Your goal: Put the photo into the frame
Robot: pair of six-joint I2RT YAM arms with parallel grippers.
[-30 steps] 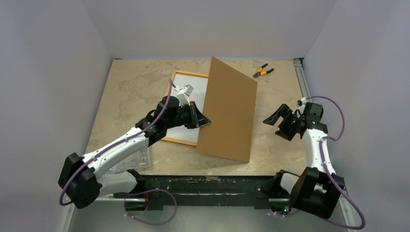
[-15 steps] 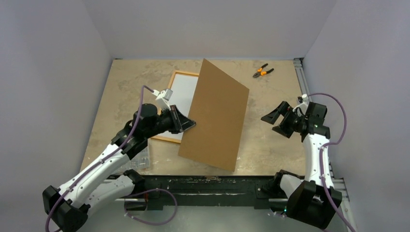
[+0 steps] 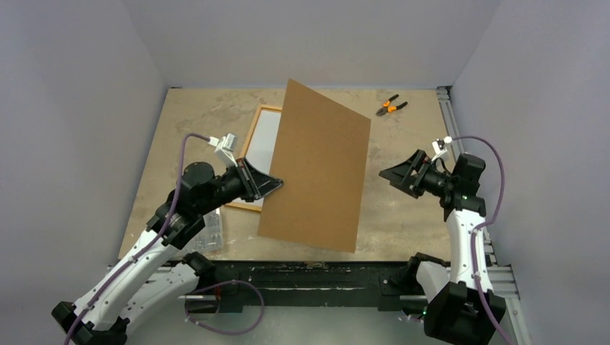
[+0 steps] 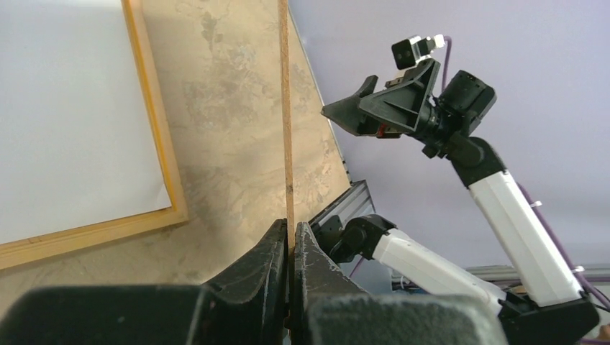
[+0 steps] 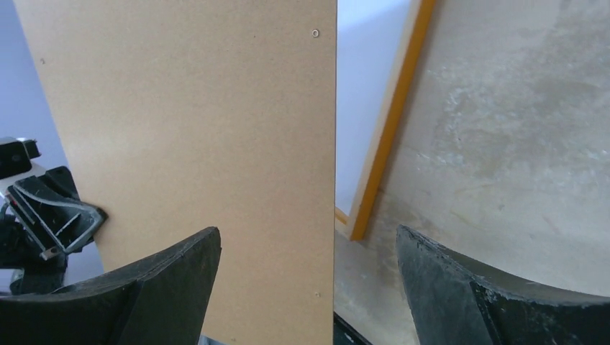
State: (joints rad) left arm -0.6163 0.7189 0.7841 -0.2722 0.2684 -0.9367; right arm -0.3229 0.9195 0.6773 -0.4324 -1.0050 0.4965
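Frame [image 3: 243, 208] lies flat on the worktop [image 3: 201, 122], under and just beyond the left fingers [image 3: 277, 184], its orange border running round a plain white panel. Is that white the back of the photo? I cannot tell; no printed picture shows in any view.

Left fingers are pinched tight on the edge of the brown board [image 3: 316, 169], holding it up on edge and tilted, clear of the frame, between the two arms. Right fingers [image 3: 398, 171] are spread wide with nothing in them. They point at the board's free edge from a little way off and do not touch it.

Progress, as I read it: the backing is off and the frame lies open, so we're somewhere in the early-to-middle stretch. Yet to come, by my judgement, are seating the photo in the frame and laying the board back over it.

Head count: one frame, one board, and one pair of pliers [image 3: 390, 106] far beyond the right fingers. Photos seen for certain: none.
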